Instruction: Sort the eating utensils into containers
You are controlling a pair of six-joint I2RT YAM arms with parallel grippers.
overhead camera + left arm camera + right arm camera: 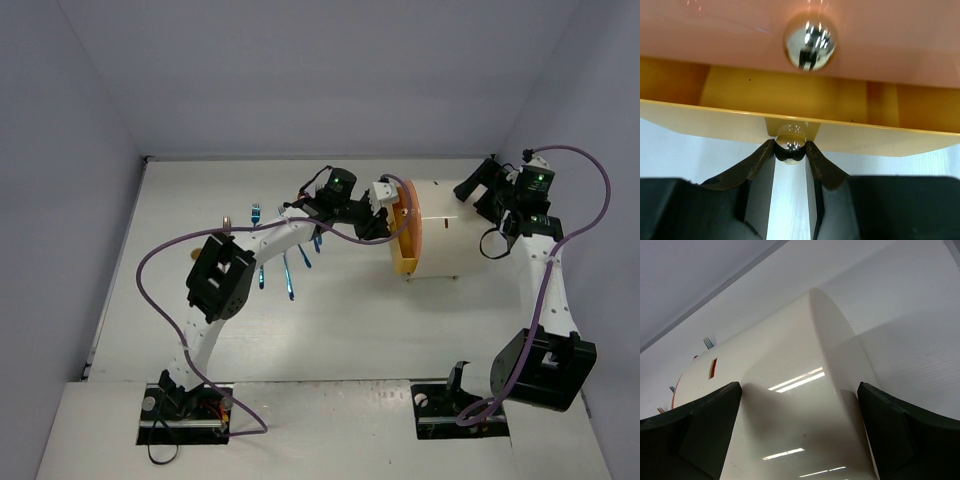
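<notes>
Left gripper (790, 150) pinches one knob (790, 144); second knob (810, 42) above. Right gripper (799, 390) spread at one cabinet (805, 340). At least four blue utensils (288, 275) visible.

white cylinder cabinet (445, 225) on side; lower orange drawer (404, 264) slid partly out, shiny knob (789, 145); blue utensils (290, 278) on table left.

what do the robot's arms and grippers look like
Both the left arm and right arm have white links with black joint housings. A purple cable loops along each, and a green light glows on each wrist module. The jaws are black, tapering wedges.
</notes>
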